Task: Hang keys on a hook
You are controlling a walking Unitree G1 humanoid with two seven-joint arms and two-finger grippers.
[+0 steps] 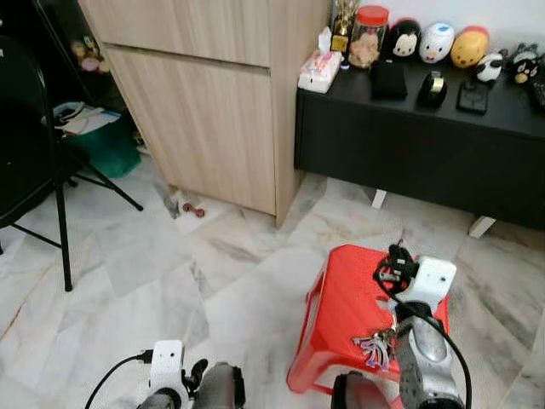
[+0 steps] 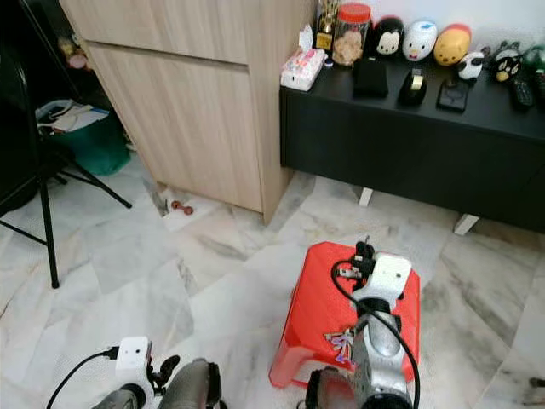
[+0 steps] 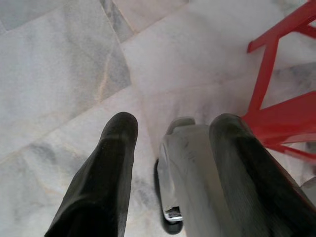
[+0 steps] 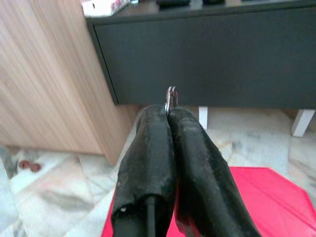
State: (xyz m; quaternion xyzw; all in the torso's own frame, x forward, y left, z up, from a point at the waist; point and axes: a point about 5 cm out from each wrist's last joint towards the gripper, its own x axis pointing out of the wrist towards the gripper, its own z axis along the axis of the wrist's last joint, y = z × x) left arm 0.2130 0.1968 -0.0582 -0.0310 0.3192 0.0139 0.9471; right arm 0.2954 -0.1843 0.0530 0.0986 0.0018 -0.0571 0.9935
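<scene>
Clearly light, loose, jangly: keys [image 1: 373,348] lying on the red stool [image 1: 341,307], a small thin metal piece pinched between shut right gripper [image 4: 170,116] fingers. Best held by their stiff ring. Left gripper [image 3: 168,148] parted, empty, low over the floor.

Soft, even daylight lit my views; the marble floor [image 1: 247,290] showed mild sheen, my own fingers [image 3: 98,182] looked blurred, shadows stayed faint.

No lettering, label, brand, number or sign can be read: the pink tissue pack [image 1: 319,71], the red-lidded jar [image 1: 369,37] and the small figurines [image 1: 437,42] on the black cabinet [image 1: 426,145] show only colour patches too small to resolve.
</scene>
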